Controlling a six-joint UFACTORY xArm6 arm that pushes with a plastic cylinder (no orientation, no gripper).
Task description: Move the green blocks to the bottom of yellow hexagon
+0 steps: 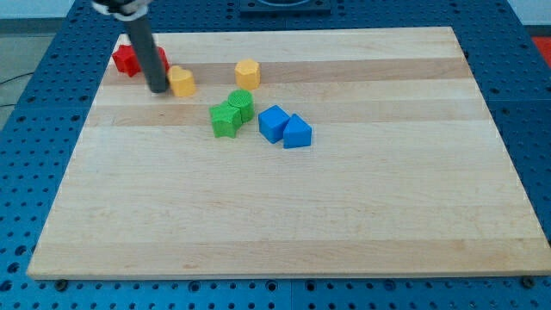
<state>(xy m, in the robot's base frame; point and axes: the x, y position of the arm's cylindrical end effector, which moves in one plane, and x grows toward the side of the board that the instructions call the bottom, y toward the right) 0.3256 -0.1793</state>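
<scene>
Two green blocks touch each other near the board's upper middle: a star-like one (225, 119) and a rounder one (241, 104) just up and right of it. A yellow hexagon (248, 73) sits above them, a short gap away. A second yellow block (182, 81) lies to its left. My tip (158, 88) rests on the board just left of that second yellow block, close to touching it, well left of the green blocks.
Two red blocks (126, 58) (160, 58) sit at the board's upper left, partly behind the rod. A blue cube (274, 123) and a blue triangular block (297, 133) touch each other right of the green blocks. The wooden board (284, 224) lies on a blue perforated table.
</scene>
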